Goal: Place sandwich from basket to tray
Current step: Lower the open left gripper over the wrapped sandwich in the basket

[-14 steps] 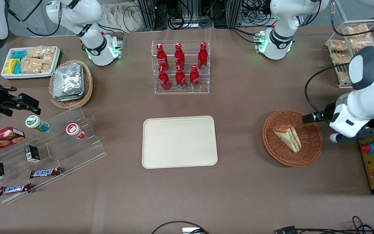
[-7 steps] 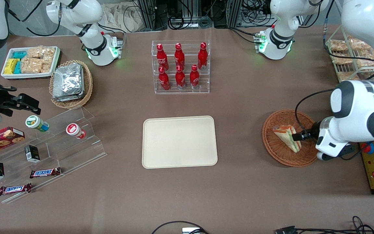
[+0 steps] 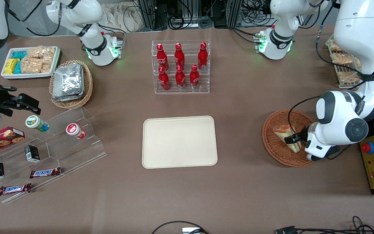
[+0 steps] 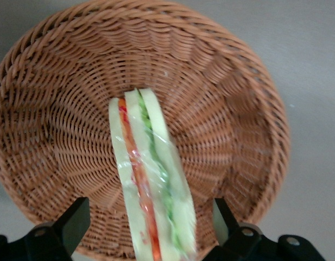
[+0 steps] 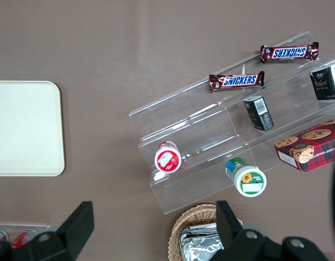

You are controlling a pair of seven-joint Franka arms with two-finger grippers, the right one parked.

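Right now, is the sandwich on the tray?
No, the sandwich lies in the basket, with the open gripper still above it, while the tray holds nothing.

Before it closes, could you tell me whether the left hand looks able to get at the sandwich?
Probably yes: the hand is open above the basket, its fingers still higher than the sandwich, with nothing between.
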